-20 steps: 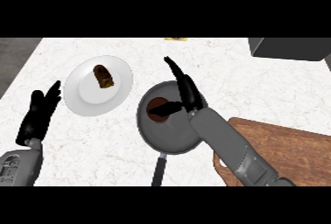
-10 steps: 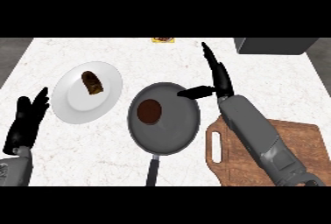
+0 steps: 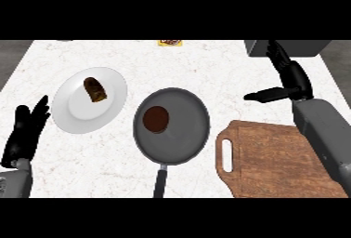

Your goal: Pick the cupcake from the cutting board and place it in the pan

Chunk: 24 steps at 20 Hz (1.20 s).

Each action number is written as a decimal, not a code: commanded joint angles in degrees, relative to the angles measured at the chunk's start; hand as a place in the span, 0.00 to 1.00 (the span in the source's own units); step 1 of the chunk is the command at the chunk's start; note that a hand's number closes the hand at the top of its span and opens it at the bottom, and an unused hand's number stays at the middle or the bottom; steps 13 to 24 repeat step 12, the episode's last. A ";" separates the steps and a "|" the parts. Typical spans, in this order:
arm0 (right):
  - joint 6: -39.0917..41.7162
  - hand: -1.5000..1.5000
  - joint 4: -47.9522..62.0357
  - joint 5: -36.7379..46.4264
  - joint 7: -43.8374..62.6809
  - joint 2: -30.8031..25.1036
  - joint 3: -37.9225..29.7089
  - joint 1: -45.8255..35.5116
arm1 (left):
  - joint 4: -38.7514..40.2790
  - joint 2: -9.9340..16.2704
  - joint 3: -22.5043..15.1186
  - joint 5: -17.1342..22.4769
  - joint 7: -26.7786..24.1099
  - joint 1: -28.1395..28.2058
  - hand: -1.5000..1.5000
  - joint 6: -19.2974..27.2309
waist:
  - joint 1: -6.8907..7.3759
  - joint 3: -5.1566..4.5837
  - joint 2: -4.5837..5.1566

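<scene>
Cupcake sat inside the pan, left of the pan's centre, upright as far as the view showed, seen from above as a dark round. Board carried nothing, so the pick and the place both read as done.

Right hand was up over the worktop, well apart from the pan and beyond the board's far edge, fingers straight, thumb out toward the pan, grasping nothing. Left hand rested at the left edge, fingers up and relaxed, holding nothing.

Other items: white plate just left of the pan, with a brown pastry on it, not part of the job. Dark box at the far right corner, partly behind the right hand. Small yellow-brown item at the far edge, too small to identify.

My read: nothing of substance left; at most the right arm needed to go back to rest. Pan handle pointed toward the robot, clear of both hands.
</scene>
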 commanded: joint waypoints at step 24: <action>20.12 0.00 12.07 6.05 -12.39 -14.07 -6.98 1.53 | 0.95 0.95 1.39 0.77 0.65 -1.95 0.50 -2.09 | 0.60 0.03 0.21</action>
